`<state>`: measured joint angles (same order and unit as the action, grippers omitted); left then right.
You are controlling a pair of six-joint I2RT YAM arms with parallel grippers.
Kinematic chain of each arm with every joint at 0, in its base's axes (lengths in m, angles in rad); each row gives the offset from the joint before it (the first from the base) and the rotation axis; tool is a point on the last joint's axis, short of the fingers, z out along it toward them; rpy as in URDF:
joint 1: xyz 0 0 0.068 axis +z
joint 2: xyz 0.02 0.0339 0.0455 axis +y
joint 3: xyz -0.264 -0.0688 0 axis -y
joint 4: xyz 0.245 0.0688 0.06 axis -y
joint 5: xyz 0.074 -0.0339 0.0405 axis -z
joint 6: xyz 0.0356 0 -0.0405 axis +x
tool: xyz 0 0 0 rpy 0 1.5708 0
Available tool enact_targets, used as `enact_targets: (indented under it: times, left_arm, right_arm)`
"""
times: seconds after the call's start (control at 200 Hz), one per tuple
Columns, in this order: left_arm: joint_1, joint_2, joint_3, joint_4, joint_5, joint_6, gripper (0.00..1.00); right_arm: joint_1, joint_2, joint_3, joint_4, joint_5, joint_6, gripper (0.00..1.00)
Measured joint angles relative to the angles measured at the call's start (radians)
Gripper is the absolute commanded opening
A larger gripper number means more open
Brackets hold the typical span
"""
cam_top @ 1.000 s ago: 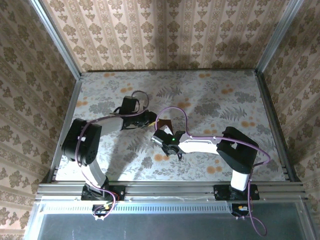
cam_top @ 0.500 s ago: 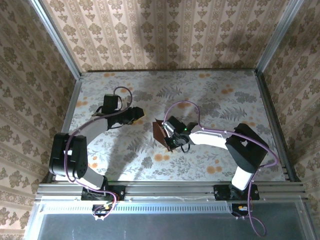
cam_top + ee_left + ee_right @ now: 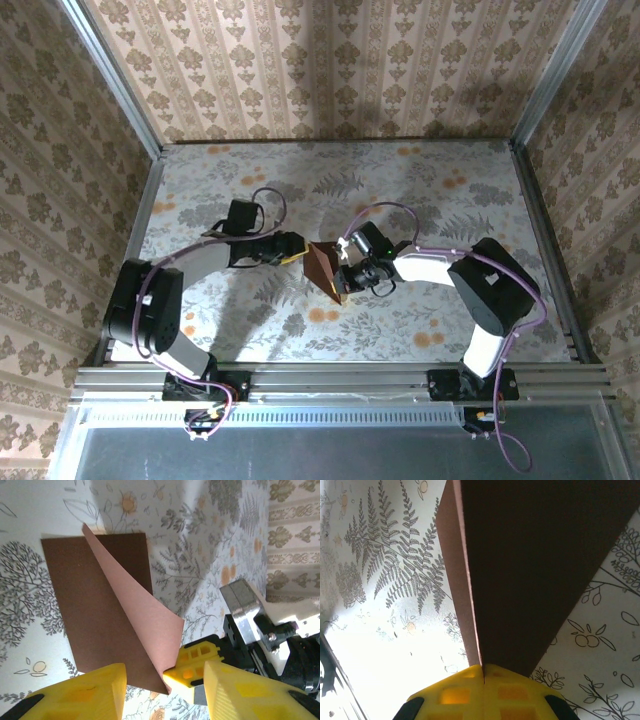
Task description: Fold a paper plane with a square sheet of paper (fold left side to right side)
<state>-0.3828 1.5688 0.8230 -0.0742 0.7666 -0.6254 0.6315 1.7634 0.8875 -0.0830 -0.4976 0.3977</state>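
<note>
Nearing paper (image 3: pixel 325 268) again: left gripper (image 3: pixel 297 252), jaws apart.

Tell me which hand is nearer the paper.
Right. The right hand is shut on the paper, holding one flap raised. The left hand is open just off its left side, gripping nothing.

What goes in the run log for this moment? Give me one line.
step: left-to-right fold | right pincer: shut on square sheet of paper | left pincer: open at raised side | fold: not flat
</note>
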Motion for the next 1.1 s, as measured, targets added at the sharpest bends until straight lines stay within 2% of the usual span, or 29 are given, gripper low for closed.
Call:
enact_targets:
  times: [0.58, 1.1]
  left_arm:
    - [-0.114, 0.14, -0.002, 0.091, -0.011, -0.038, 0.44]
    - [-0.123, 0.226, 0.04, 0.123, -0.043, -0.055, 0.44]
  right_arm:
    - [-0.025, 0.019, -0.057, 0.109, -0.08, 0.036, 0.0]
    - [-0.027, 0.02, -0.058, 0.111, -0.082, 0.044, 0.04]
